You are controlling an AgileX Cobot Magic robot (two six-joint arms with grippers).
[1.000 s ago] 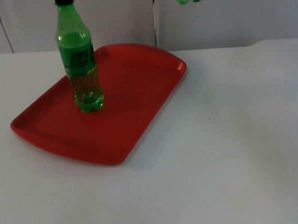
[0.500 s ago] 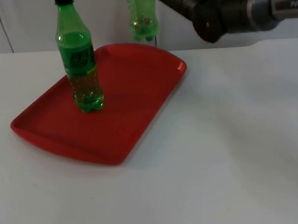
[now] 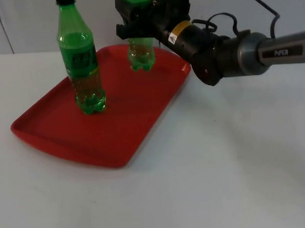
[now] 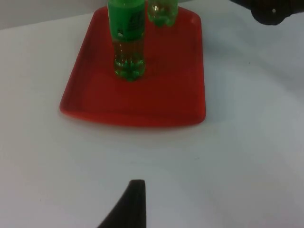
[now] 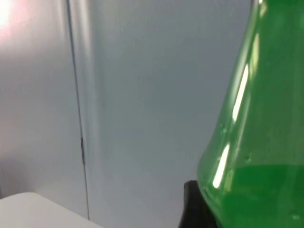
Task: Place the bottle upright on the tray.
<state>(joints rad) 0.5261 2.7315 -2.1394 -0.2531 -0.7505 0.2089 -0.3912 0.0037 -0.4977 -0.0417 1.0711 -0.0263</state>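
Right gripper (image 3: 137, 15) reaches in over the far edge of the red tray (image 3: 143, 124), closed around the upper part of a green bottle (image 3: 140, 52). Held bottle hangs upright below the gripper, base at the tray's far rim; whether it touches the tray floor or hovers just above cannot be told from the top view. In the right wrist view the bottle's green shoulder (image 5: 256, 142) sits right against a black fingertip (image 5: 192, 204), grey partition wall (image 5: 142, 95) behind.

On the tray: a second green bottle (image 3: 81, 66), upright, black cap, green label, clear green lower body with a lobed base, standing toward the tray's left half. The two bottles are apart, with bare tray between.

Held bottle: translucent green plastic, same lobed base, some green liquid inside.

Left gripper waits well back from the tray over the white counter (image 4: 228, 166); one black fingertip (image 4: 128, 204) shows, its opening cannot be told.
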